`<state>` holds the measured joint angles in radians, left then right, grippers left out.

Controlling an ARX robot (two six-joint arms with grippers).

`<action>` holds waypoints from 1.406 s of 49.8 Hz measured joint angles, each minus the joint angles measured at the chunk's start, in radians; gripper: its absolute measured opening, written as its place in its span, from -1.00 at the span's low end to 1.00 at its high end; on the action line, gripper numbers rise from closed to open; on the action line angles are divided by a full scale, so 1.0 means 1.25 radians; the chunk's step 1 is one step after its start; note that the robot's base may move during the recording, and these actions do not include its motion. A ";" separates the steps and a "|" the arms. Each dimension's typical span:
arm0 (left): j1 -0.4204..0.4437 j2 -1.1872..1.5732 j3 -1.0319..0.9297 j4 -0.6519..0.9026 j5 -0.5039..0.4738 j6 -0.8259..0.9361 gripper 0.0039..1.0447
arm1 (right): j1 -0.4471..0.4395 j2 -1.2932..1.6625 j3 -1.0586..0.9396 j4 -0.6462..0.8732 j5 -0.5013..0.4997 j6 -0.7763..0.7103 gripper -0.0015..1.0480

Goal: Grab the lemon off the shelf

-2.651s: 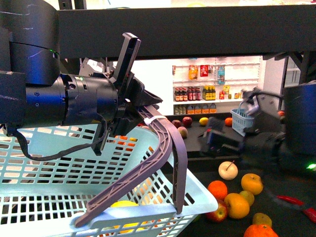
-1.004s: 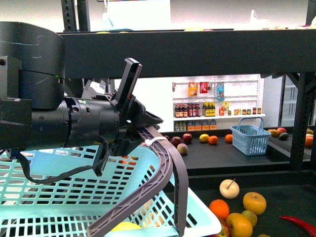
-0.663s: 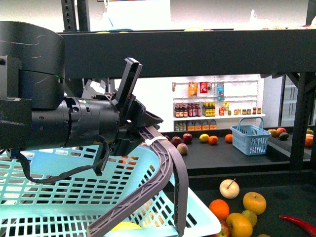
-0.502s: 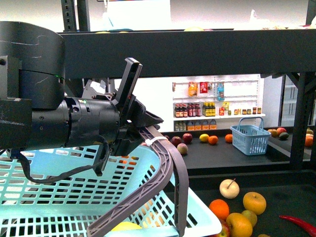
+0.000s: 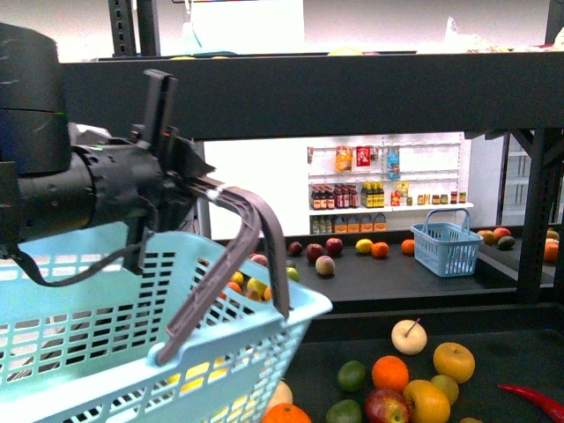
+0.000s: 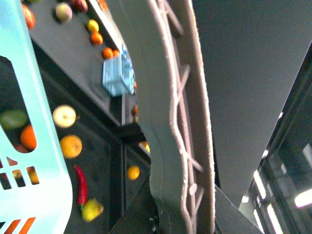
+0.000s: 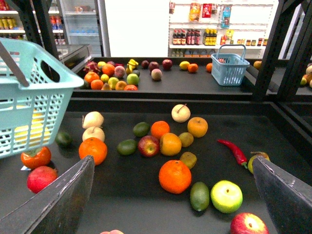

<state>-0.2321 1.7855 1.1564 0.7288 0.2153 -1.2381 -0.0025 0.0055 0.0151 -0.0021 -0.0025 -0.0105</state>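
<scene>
Black rack tiers fill the room ahead, the shelf [image 5: 352,88] showing a thick front lip at 12 o'clock of the front view and a dark tier of loose fruit at 5 o'clock. Behind, white wall shelves of bottles [image 5: 379,181] stand past a small blue basket [image 5: 448,244] at about 3 o'clock.

At 9 o'clock the left gripper [image 5: 189,181] has its fingers [image 5: 159,97] clamped on the grey handle [image 5: 257,225] of a pale turquoise basket [image 5: 97,352], which hangs tilted at 8 o'clock. The lemon [image 5: 201,374] shows only as bright yellow patches behind the basket's slats, inside the basket and toward 6 o'clock from those fingers, not touching them. The left wrist view is filled by the handle's ribbed arch, with the basket's rim beside it.

From the right wrist, the right gripper [image 7: 173,163] hangs over the fruit tier with its two dark fingers [image 7: 58,200] spread wide apart, holding nothing. An orange [image 7: 174,176] and a red chilli [image 7: 234,151] lie under it; the yellow in the basket sits well apart from these fingers
</scene>
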 joint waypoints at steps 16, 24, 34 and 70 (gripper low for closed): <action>0.224 0.004 -0.046 0.193 -0.042 -0.119 -0.83 | 0.000 0.000 0.000 0.000 0.000 0.000 0.86; 0.320 0.021 -0.076 0.264 -0.020 -0.150 -0.83 | 0.000 0.000 0.000 0.000 0.000 0.000 0.86; 0.438 0.052 -0.089 0.354 0.025 -0.202 -0.83 | 0.000 0.000 0.000 0.000 0.000 0.000 0.86; 0.609 0.223 -0.030 0.524 0.142 -0.319 -0.83 | 0.000 0.000 0.000 0.000 0.000 0.000 0.86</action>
<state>0.5285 2.0647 1.1194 1.3842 0.3931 -1.6367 -0.0025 0.0055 0.0151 -0.0021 -0.0025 -0.0105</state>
